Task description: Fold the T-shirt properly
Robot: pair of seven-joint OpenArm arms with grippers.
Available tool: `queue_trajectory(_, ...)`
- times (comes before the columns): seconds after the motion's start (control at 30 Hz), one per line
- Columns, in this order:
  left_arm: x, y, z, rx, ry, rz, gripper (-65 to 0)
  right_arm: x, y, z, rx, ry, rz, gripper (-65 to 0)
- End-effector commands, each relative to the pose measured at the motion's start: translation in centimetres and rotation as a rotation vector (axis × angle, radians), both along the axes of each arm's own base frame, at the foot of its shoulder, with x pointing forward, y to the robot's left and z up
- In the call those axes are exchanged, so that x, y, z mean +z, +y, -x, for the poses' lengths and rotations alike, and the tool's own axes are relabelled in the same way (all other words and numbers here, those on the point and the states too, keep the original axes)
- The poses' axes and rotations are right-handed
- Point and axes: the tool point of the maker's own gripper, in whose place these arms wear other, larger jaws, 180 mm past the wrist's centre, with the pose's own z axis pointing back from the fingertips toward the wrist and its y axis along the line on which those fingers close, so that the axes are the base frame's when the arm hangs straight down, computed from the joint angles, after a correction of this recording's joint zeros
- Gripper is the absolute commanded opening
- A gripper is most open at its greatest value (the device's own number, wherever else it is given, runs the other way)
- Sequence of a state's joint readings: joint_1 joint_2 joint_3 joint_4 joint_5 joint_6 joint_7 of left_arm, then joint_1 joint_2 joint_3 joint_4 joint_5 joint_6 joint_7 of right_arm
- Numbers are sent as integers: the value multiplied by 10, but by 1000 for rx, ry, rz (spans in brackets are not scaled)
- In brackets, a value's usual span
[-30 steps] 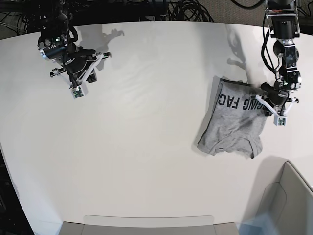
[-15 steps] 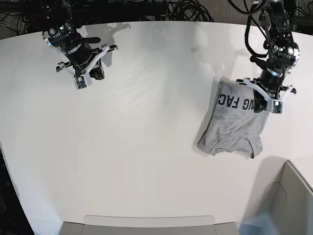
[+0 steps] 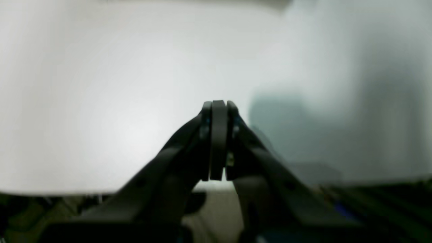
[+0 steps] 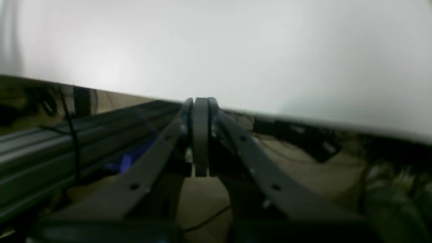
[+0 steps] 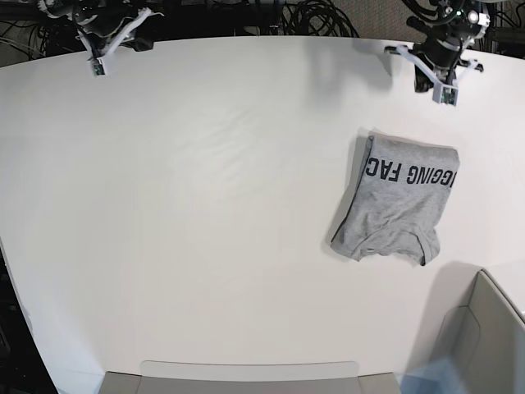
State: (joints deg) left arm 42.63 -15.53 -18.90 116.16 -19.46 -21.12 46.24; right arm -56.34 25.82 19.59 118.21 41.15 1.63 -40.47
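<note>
While both closed and empty, left pincer just beyond folded T-shirt on bench, right pincer well apart.

White table w/ grey bin at corner (cables behind).
</note>
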Motion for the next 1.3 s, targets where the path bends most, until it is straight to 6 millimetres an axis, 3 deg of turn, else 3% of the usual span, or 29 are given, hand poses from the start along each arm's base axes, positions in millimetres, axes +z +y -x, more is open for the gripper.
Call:
queue_trajectory(0.0,3,0,10,-14,7,-9,-650,2,-1,14,6,33,-4,-650)
queue_trajectory(0.13,-6,3,58,-10,129,-14,-650,-2,-16,63,1,190,38,-650)
queue_trajectory(0.27,-13,1,99,-9,243,-9,-650,-4,-19,90,20,296,51,-650)
queue_trajectory(0.4,-31,-21,137,-35,359,50,-650,-10,-1,112,84,370,26,-650)
queue_trajectory(0.57,-72,-25,197,11,542,101,-650,-26,14,141,307,412,146,-650)
queue_trajectory(0.73,-108,-21,221,66,617,125,-650,-47,22,161,374,469,152,-650)
queue_trajectory(0.93,-148,-11,247,153,711,139,-650,-98,-2,175,349,559,189,-650)
queue_trajectory(1.17,-184,-4,253,246,744,154,-650,-134,-8,191,468,648,213,-650)
queue_trajectory(1.27,-199,-1,252,290,734,158,-650,-155,-19,191,471,678,243,-650)
